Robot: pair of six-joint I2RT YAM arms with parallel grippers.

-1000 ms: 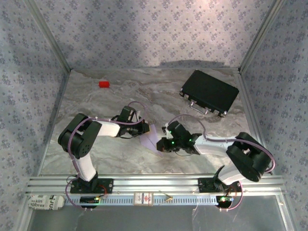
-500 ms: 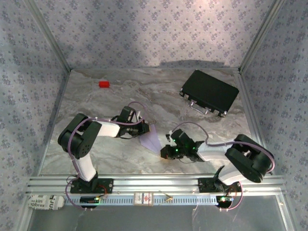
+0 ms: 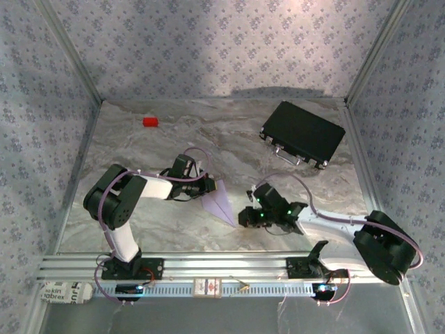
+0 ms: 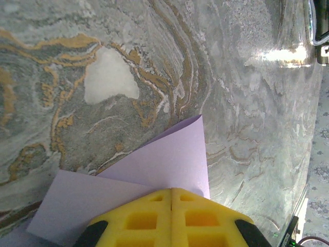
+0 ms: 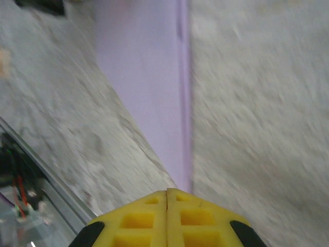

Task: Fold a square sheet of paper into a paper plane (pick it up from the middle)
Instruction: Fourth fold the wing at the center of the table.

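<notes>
Uncovered over the last second: the tip of the paper plane [image 3: 220, 200], a slim lilac dart lying slantwise near the middle of the worktop [image 3: 125, 146], point toward the near edge. Thin, featherlight, limp across the flat but stiffened along the centre crease. Easily dented, torn or skated over the marble. Best taken at the middle, across the crease where the layers stack, with a light pinch; never by the point.

Left jaws closed pad to pad at the broad end, paper running beneath them in the left wrist view; pinched or merely pressed flat, cannot tell. Right jaws likewise closed, just beside the point, crease leading straight up to the pads in the right wrist view; grip on the paper not certain.

Also changed: right arm [image 3: 334, 224] drawn back toward the near right corner, elbow swung well out. Left arm [image 3: 118, 202] as before. Farther off, red block [image 3: 150, 122] by the far left corner and black case [image 3: 303, 134] toward the far right corner, both where they were.
</notes>
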